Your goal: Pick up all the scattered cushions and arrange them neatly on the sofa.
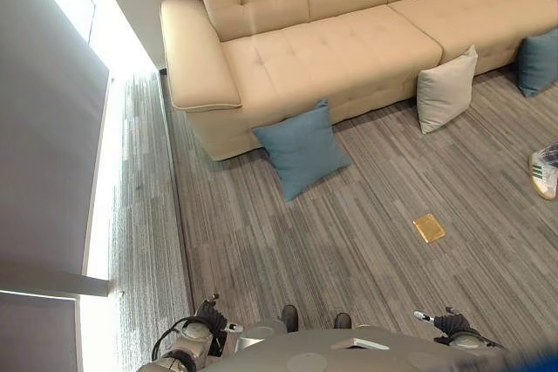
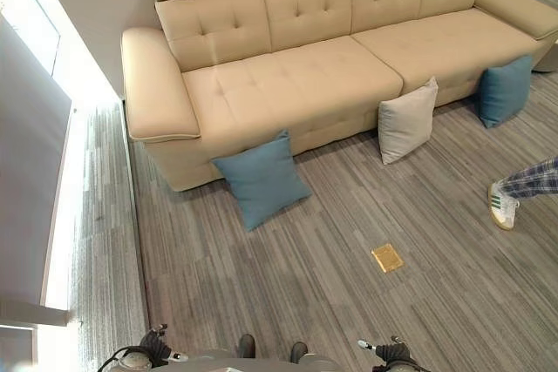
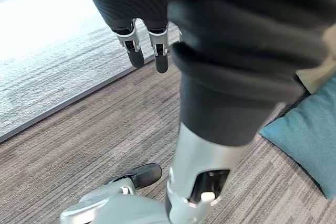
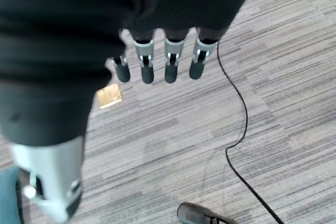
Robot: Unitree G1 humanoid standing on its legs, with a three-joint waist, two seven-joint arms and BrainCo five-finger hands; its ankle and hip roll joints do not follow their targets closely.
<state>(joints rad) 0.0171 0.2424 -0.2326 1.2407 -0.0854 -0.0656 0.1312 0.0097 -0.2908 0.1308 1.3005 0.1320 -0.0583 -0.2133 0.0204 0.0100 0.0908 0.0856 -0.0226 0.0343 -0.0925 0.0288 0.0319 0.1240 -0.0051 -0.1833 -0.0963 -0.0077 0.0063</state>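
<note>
A cream tufted sofa [image 1: 349, 41] stands at the back with bare seats. Three cushions sit on the floor, propped against its front: a blue cushion [image 1: 302, 147] near the left armrest, a pale grey cushion [image 1: 445, 89] at the middle, and a second blue cushion [image 2: 504, 91] further right. My left hand [image 3: 161, 56] hangs low over the carpet with straight fingers and holds nothing; the near blue cushion [image 3: 310, 135] lies some way off from it. My right hand [image 4: 171, 64] also hangs with straight fingers, empty, above the carpet.
A brass floor plate [image 1: 428, 227] is set in the carpet between me and the sofa. A person's shoe [image 2: 503, 205] and trouser leg stand at the right edge. A bright window wall [image 1: 61, 128] runs along the left.
</note>
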